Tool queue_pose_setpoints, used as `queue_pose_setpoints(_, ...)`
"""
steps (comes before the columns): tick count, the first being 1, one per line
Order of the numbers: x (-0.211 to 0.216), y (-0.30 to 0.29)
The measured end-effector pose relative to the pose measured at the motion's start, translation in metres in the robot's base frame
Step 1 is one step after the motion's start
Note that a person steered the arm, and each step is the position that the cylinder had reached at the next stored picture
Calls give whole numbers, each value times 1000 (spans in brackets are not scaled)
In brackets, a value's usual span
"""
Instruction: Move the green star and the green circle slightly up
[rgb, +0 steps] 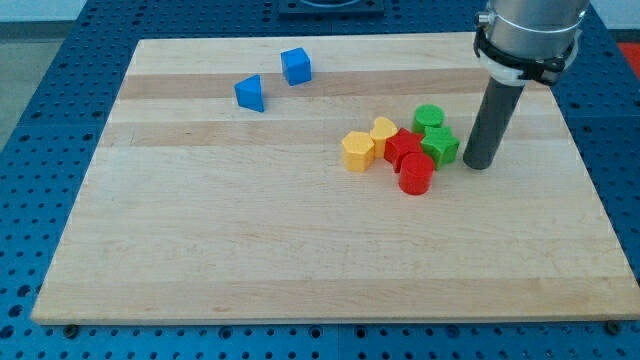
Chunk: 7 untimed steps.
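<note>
The green star (440, 145) lies right of the board's middle, with the green circle (429, 118) touching it just above. My tip (477, 164) rests on the board just right of the green star and slightly below it, very close to it. A red star-like block (403, 147) touches the green star's left side. A red cylinder (416, 173) sits below that one.
A yellow heart (384, 132) and a yellow hexagon (357, 151) sit left of the red blocks in the same cluster. A blue cube (296, 66) and a blue triangle-like block (251, 93) lie at the upper left. The wooden board (300, 250) sits on a blue perforated table.
</note>
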<state>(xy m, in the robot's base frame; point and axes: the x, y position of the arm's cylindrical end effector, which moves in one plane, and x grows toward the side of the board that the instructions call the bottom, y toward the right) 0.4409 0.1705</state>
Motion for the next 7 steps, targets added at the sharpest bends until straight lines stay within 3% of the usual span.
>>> queue_pose_setpoints(4,6,-52)
queue_pose_setpoints(7,-72,-52)
